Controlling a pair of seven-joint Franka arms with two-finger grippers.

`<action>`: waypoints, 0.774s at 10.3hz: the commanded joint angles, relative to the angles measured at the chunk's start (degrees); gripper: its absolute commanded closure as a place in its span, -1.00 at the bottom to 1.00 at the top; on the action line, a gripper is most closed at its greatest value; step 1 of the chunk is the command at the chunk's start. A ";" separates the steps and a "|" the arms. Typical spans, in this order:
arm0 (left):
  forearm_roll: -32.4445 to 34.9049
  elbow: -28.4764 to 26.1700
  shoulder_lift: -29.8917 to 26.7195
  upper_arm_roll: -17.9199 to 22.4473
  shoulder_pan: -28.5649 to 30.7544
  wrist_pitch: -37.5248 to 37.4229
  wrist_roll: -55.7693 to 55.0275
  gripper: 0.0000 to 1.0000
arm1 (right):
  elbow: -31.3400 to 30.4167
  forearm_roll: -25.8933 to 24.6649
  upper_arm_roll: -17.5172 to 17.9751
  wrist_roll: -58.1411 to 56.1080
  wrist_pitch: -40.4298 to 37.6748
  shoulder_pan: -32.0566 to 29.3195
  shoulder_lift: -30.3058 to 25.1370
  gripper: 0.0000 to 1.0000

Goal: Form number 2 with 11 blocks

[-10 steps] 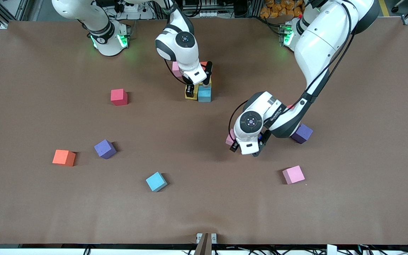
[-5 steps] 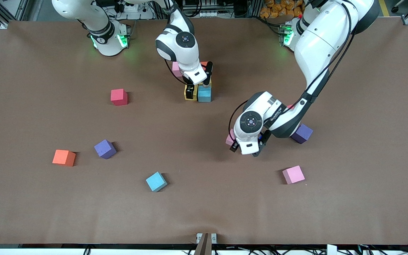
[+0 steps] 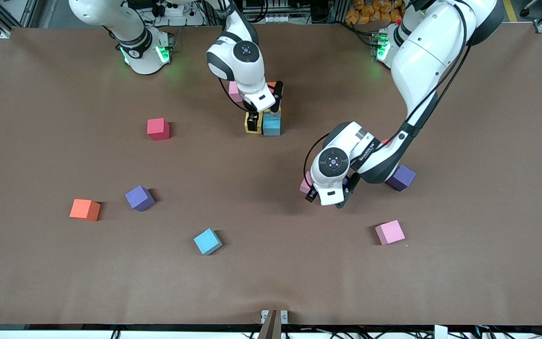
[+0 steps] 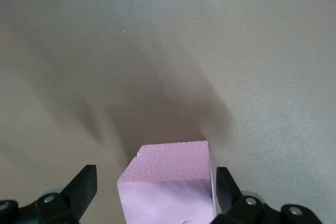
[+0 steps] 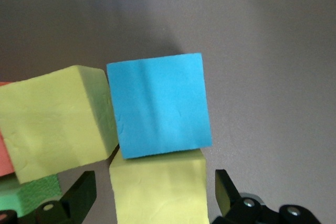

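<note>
Right pincer [image 3: 262, 117] has released, gaping over yellow block [image 5: 157, 187]; left pincer [image 3: 326, 200] open, seemingly astride pink block [image 4: 168, 182].

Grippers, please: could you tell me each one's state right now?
Left gripper: open, straddling a pink block.
Right gripper: open over a yellow block.

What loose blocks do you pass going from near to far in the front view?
Light blue block → pink block → orange block → purple block → second purple block → red block.

Even overhead light, soft shadows
</note>
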 commanded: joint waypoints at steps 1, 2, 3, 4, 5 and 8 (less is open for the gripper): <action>-0.29 0.49 -0.21 0.31 -0.38 -0.55 -0.96 -1.00 | -1.12 0.59 -0.03 0.46 -3.93 -0.26 -4.52 -1.00; -0.37 0.49 -0.21 0.31 -0.38 -0.55 -1.05 -1.00 | -1.82 0.59 -0.03 0.46 -5.16 -0.43 -6.10 -1.00; -0.38 0.49 -0.30 0.31 -0.38 -0.55 -0.96 -1.00 | -3.04 0.50 -0.12 0.46 -5.35 -1.04 -8.21 -1.00; -0.29 0.58 -0.30 0.31 -0.29 -0.55 -0.87 -1.00 | -4.10 0.50 -0.12 0.55 -6.48 -2.70 -10.75 -1.00; -0.37 0.58 -0.30 0.31 -0.29 -0.55 -0.78 -1.00 | -3.93 0.50 -0.12 0.55 -10.06 -5.33 -13.12 -1.00; -0.29 0.58 -0.38 0.31 -0.20 -0.55 -0.78 -1.00 | -2.71 0.50 -0.12 0.64 -10.89 -14.72 -14.47 -1.00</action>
